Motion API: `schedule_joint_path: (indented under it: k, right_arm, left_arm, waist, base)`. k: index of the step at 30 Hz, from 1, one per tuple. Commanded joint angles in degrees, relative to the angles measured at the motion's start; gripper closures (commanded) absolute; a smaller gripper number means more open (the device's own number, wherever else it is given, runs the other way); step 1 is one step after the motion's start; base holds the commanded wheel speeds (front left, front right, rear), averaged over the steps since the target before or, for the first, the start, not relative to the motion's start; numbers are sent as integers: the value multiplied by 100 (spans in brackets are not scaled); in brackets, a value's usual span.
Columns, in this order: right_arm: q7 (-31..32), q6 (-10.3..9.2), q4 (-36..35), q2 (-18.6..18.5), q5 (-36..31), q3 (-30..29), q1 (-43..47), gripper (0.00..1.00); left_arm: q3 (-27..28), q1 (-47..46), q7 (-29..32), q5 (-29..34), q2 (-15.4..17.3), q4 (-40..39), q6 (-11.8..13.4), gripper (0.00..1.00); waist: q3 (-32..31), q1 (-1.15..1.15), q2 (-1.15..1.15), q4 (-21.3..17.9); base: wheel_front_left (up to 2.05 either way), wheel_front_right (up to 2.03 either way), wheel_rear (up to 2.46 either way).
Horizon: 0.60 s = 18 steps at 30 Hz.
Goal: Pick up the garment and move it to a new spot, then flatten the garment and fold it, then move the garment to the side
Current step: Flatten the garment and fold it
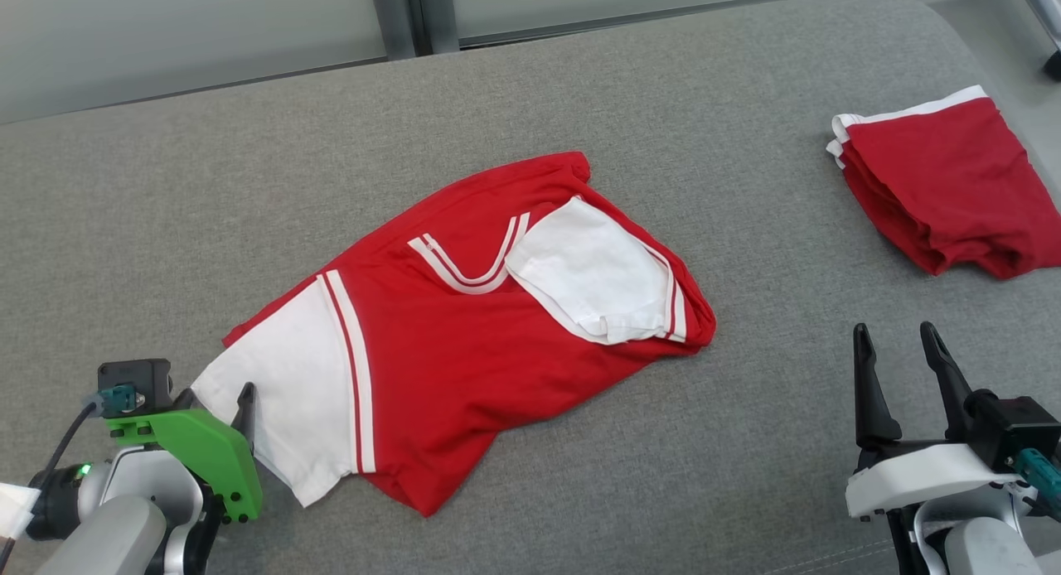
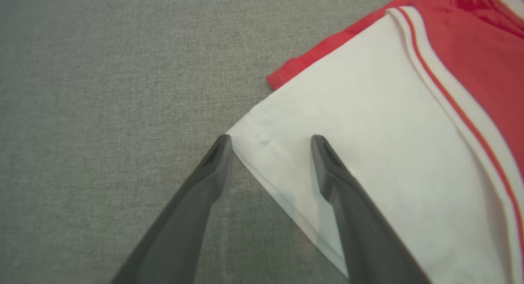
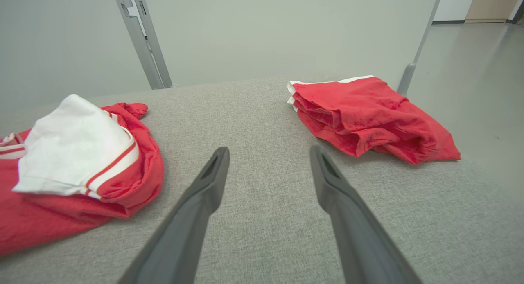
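Observation:
The garment (image 1: 464, 359) is a red shirt with white sleeves and white stripes, lying crumpled across the middle of the grey padded table (image 1: 580, 103). One white sleeve is folded over its far right part. My left gripper (image 1: 217, 401) stands open at the near left. In the left wrist view, the left gripper (image 2: 271, 140) straddles the corner of the garment's (image 2: 389, 112) near white sleeve, one finger over the cloth and the other just off its edge. My right gripper (image 1: 895, 330) is open over bare table at the near right, apart from the garment (image 3: 73, 140).
A second red garment (image 1: 945, 186), folded with a white edge, lies at the table's far right near its rounded corner. It also lies ahead and to the right of the right gripper (image 3: 269, 150). A pale wall with a metal post (image 1: 414, 12) runs behind the table.

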Motion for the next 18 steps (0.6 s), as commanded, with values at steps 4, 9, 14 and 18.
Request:
schedule_joint_path:
  k: [4,9,14,18]
  right_arm:
    - [-15,-8,14,-12,-45,25,-79,0]
    - [-15,-8,8,-12,-45,8,-85,0]
    - [-15,-8,27,-12,-28,-30,27,0]
    - [-15,-8,33,-11,-28,-48,80,0]
  left_arm:
    - [15,-71,88,-175,-118,252,-162,0]
    - [-20,-28,159,-331,-223,443,-370,97]
    - [61,179,70,-421,-166,315,-366,100]
    - [173,365,-59,-470,-51,-230,-251,100]
  waist:
    - [14,0,0,23]
    - [13,0,0,-34]
    - [-27,0,0,-71]
    - [-69,0,0,-80]
  base:
    - [0,0,0]
    - [0,0,0]
    - [0,0,0]
    - [0,0,0]
